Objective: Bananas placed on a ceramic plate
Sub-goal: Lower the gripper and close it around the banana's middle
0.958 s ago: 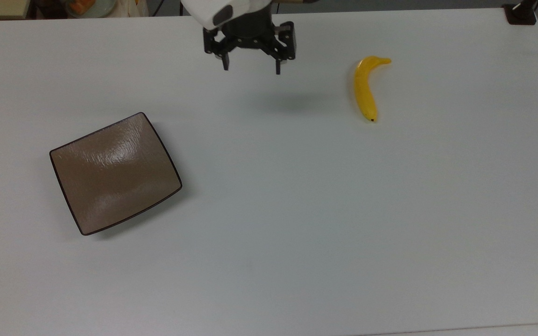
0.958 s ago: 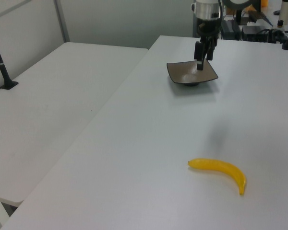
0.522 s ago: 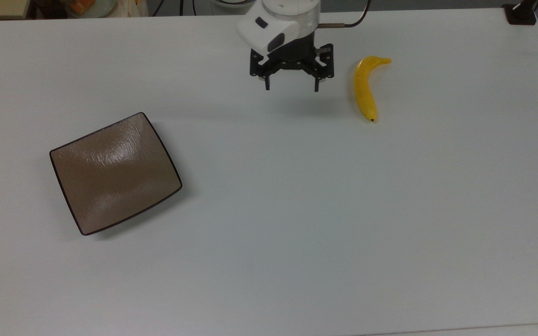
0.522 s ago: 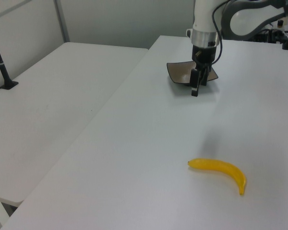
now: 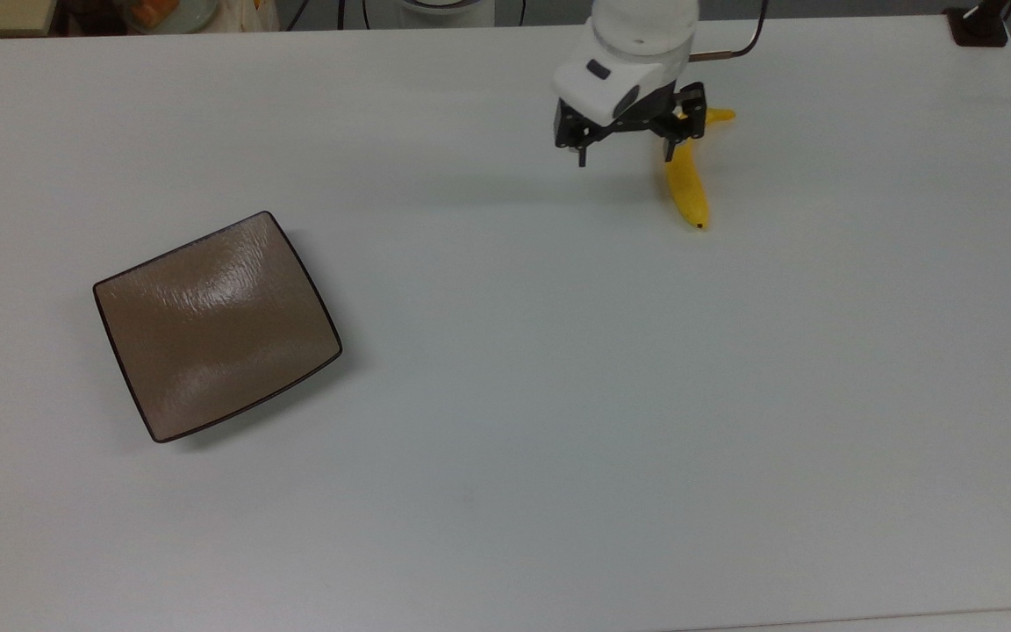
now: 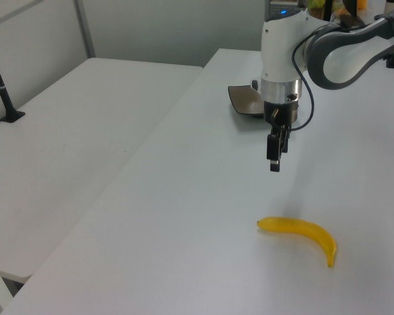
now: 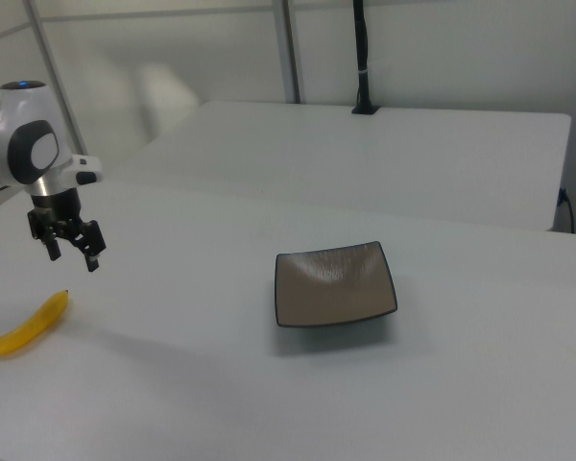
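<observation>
A yellow banana [image 5: 688, 189] lies on the white table at the top view's upper right, with its stem end partly covered by the arm. My gripper [image 5: 625, 160] hangs open just to the banana's left in the top view, above the table, holding nothing. In the left view the gripper [image 6: 274, 161] hovers beyond the banana [image 6: 299, 230]. In the right view the gripper [image 7: 74, 261] is above and slightly right of the banana [image 7: 24, 327]. The brown square ceramic plate [image 5: 216, 325] sits empty far off at the top view's left, also plate [image 7: 334, 284].
A black post base [image 5: 979, 26] is clamped at the table's far right corner in the top view. A second white table [image 6: 65, 151] adjoins on the left view's left, with a black pole [image 6: 0, 79]. Wide bare tabletop lies between plate and banana.
My gripper has travelled to the top view's right, from mid-table to beside the banana, and come lower. It stays open. Banana and plate have not moved.
</observation>
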`<state>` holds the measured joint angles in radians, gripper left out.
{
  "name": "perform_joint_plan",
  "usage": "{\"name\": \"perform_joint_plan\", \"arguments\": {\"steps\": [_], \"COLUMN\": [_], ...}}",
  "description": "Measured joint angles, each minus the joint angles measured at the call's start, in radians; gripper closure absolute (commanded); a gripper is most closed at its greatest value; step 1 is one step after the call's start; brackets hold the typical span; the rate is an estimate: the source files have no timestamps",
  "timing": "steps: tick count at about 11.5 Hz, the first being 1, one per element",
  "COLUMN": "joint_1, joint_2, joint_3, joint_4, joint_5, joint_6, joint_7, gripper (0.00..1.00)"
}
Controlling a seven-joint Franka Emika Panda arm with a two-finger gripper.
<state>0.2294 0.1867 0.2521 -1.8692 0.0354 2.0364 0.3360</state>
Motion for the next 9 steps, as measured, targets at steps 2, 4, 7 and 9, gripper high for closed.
{"name": "perform_joint_plan", "arguments": {"steps": [2,4,7,9], "joint_1": [0.021,0.035,0.060,0.069], "joint_2": [0.004,0.013,0.057,0.090], "joint_3": [0.038,0.068,0.089,0.090], "joint_4": [-0.016,-0.047,-0.096,-0.101], "joint_5": [0.000,0.000,0.000,0.000], "joint_6": [0.000,0.022,0.089,0.095], "joint_7": [0.003,0.004,0.004,0.004], "gripper": [0.00,0.00,0.00,0.00]}}
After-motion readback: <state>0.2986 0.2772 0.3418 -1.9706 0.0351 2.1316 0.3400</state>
